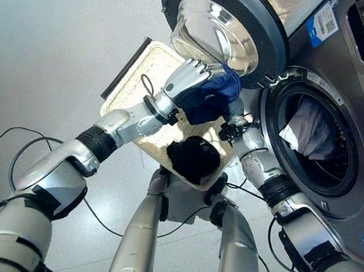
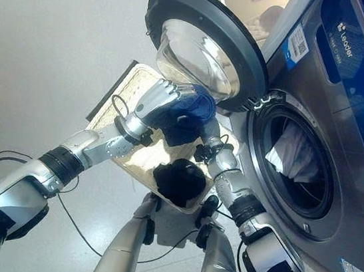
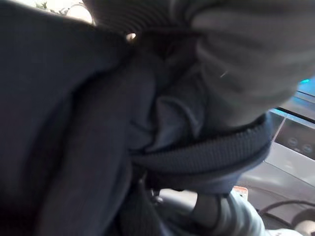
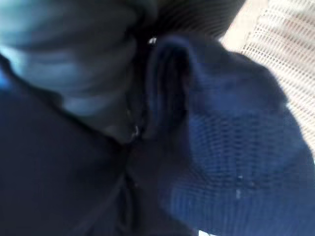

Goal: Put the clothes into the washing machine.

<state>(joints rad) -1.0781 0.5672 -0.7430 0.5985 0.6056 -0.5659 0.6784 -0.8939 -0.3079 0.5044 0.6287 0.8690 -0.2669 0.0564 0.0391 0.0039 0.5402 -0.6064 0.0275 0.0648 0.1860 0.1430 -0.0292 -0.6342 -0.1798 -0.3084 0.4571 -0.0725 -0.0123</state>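
Both hands are bunching the blue garment (image 1: 211,96) above the basket (image 1: 140,70): your left hand (image 1: 186,79) is curling over it, your right hand (image 1: 236,125) is gripping beneath. Watch for the cloth snagging on the open door (image 1: 223,24) instead of entering the drum (image 1: 313,136).
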